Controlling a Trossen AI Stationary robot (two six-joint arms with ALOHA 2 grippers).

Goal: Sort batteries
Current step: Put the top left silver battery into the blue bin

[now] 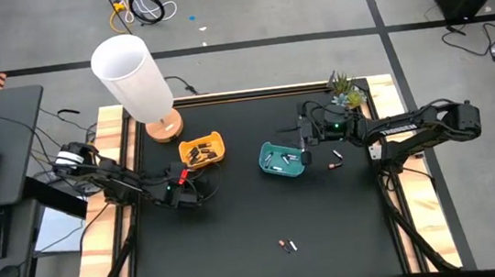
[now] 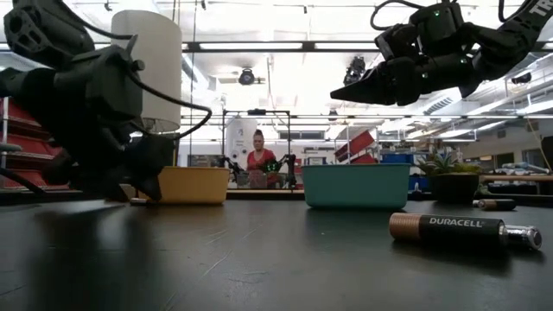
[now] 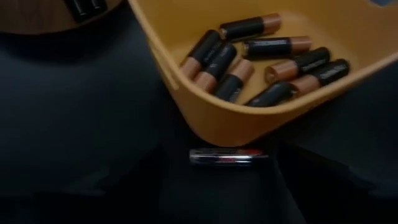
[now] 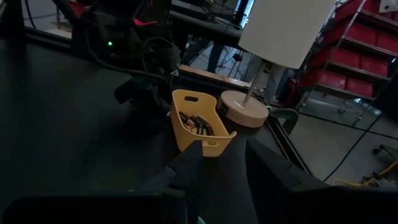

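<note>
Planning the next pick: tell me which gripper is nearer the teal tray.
Right. The right gripper hovers at the teal tray's edge, fingers apart; the left gripper sits across the table beside the yellow tray.

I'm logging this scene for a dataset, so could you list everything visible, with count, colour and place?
yellow tray: one, left of centre, holding dark copper-ended batteries, about eight.
teal tray: one, centre, pale batteries inside.
silver battery: one, on the mat beside the yellow tray.
loose batteries: two near the front, two right of the teal tray.
lamp: one, white shade, wooden base, back left.
plant: one, back right.
left gripper: low, by the yellow tray.
right gripper: above the teal tray.
</note>
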